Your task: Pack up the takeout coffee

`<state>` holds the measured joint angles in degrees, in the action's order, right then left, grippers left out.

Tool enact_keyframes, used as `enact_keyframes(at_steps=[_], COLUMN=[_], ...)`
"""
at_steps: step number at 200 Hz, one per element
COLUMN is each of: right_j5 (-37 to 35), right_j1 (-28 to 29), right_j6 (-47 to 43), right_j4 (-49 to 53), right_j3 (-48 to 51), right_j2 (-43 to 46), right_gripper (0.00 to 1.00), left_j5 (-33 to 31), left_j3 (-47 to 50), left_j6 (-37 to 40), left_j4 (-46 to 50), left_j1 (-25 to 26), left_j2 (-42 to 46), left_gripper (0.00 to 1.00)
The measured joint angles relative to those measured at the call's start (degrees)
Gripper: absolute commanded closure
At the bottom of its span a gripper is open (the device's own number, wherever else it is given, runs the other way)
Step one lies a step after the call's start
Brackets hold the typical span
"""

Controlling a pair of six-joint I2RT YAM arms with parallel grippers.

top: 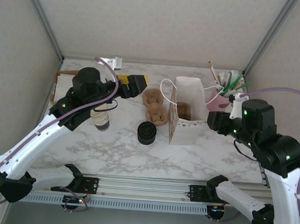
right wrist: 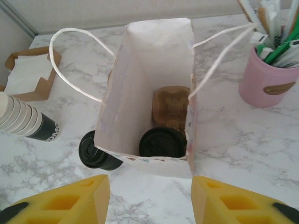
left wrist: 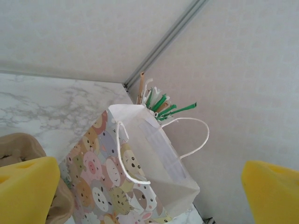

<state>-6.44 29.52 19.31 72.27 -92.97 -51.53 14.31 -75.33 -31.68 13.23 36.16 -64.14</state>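
**Cup stands in the bag, right gripper nearest**

The coffee cup (right wrist: 162,142) stands upright inside the paper bag (right wrist: 159,51), black lid facing up. It is against the bag's near end wall in the right wrist view, touching or just in front of a brown cardboard tray (right wrist: 170,105) that lies deeper in. So the cup's long axis is vertical, and the bag's open mouth is the only way to it.

The right gripper (right wrist: 149,205) hangs just outside that near wall. Its yellow fingers are spread and nothing is between them. The cup lies straight ahead of it and lower. From above, the right gripper (top: 215,121) is beside the bag's right side.

The left gripper (left wrist: 149,196) is spread wide and empty, off to the bag's left, so the right arm looks the nearer one.

A stack of lids (right wrist: 96,151) stands outside, beside the bag. Any reach for the cup would have to come down over the rim.
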Motion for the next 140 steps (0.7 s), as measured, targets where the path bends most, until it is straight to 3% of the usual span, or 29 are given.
enact_keyframes(at_steps=[30, 70, 107, 140], right_j5=[-4.9, -16.9, -25.7, -28.9], right_j1=[0.0, 0.0, 0.0, -0.3], right_j6=[1.4, 4.6, 7.0, 7.1], right_j4=[-0.3, 1.2, 4.3, 4.9], right_j3=[2.4, 6.5, 8.5, 8.7], right_j2=[5.3, 11.1, 8.5, 3.5], right_gripper=[0.43, 0.36, 0.34, 0.32], left_j5=[-2.9, -6.5, -7.9, -8.2], left_j3=[1.8, 2.4, 2.8, 3.7], left_j6=[0.0, -0.5, -1.0, -0.9], left_j4=[1.0, 4.4, 6.7, 8.7], left_j1=[0.0, -0.6, -5.1, -11.3], left_j2=[2.2, 2.2, 0.9, -0.3], left_gripper=[0.00, 0.00, 0.00, 0.00])
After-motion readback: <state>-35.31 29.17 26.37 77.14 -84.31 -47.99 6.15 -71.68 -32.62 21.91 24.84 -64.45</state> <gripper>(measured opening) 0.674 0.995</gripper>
